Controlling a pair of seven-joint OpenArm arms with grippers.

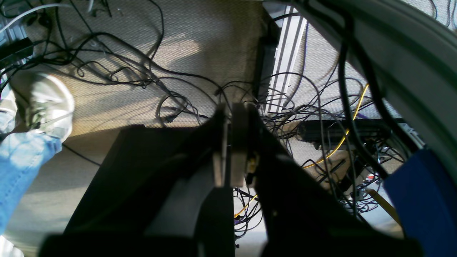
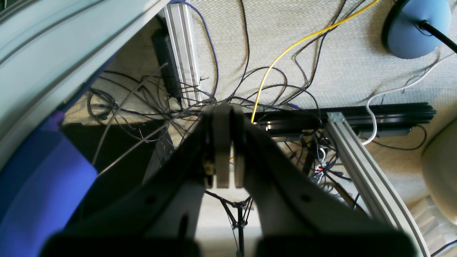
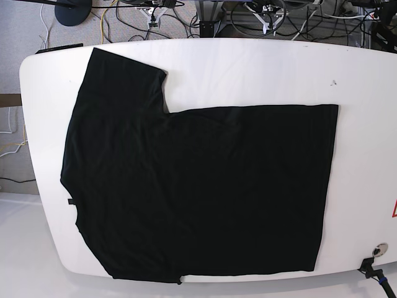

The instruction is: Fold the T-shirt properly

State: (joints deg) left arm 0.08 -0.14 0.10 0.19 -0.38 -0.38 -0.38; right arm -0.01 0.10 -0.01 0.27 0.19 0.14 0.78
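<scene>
Lying flat on the white table (image 3: 372, 74), your T-shirt (image 3: 205, 186) is taking up most of the surface in the base view, plain black side up. One short sleeve is sticking out toward the far left corner of the table, the straight hem is running down the right side, and the near edge is sitting just at the table's front rim. It's looking pretty smooth, with only faint creases showing. No print is showing anywhere from up here.

Just the tips of both arms are showing at the top edge of the base view, so you're mostly getting them through the wrist cameras, and both of those are looking down past the table edge at the carpet, not at the shirt.

Your left gripper (image 1: 228, 142) is clenched, pads pressed together with nothing between them. It's hanging over a tangle of black cables (image 1: 150, 78) on the beige carpet, with a yellow cable (image 1: 342, 139) off to one side and somebody's white sneaker (image 1: 46, 103) and blue jeans leg (image 1: 18, 167) at the edge of the view.

Your right gripper (image 2: 228, 150) is clenched too, only a thin slit showing between the pads, also holding nothing. It's pointing at more cable mess, an aluminium rail (image 2: 360, 164) and a round blue lamp base (image 2: 414, 28).
</scene>
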